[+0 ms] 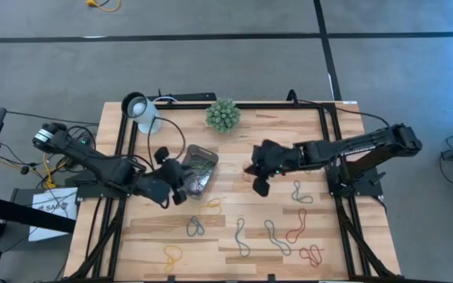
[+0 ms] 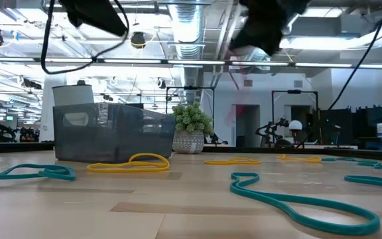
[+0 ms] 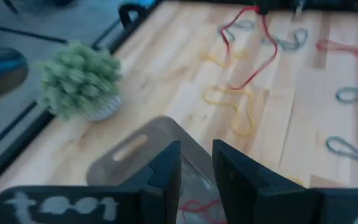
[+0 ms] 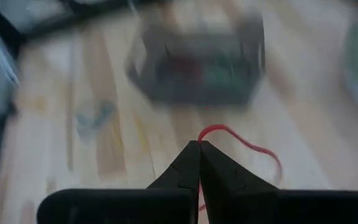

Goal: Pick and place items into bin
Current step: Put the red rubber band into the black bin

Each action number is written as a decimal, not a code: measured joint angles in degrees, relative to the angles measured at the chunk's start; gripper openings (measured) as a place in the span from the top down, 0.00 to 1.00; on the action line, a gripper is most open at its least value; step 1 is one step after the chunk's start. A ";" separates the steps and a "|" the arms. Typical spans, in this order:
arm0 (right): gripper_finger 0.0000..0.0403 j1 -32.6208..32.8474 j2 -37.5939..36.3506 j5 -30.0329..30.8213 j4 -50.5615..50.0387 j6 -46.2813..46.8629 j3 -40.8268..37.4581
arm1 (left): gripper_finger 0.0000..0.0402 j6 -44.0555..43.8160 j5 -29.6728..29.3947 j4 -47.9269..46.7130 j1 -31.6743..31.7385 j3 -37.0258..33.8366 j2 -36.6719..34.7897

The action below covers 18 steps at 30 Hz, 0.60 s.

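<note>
With the right claw (image 4: 199, 144) pinched shut on a red band (image 4: 247, 144), carry it high over the bin (image 4: 197, 62) (left claw (image 3: 196, 163) waits there, slightly open) before letting go

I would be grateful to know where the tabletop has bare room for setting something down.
Bare wood lies beside the plant ball toward the table's right rim, and between the lamp head and the bin. The front half is crowded with loops.
</note>
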 joint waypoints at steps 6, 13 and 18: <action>1.00 -3.31 2.44 -0.18 17.56 -7.14 0.02 | 0.79 0.09 -3.04 -0.67 -0.43 0.00 -4.39; 1.00 -5.86 10.82 -0.41 22.45 -11.45 7.35 | 0.79 -1.75 -8.22 -3.91 -0.43 0.00 -5.91; 1.00 -6.07 19.21 -3.41 22.19 -13.81 15.49 | 0.79 -2.90 -10.20 -5.83 -0.43 0.00 -5.91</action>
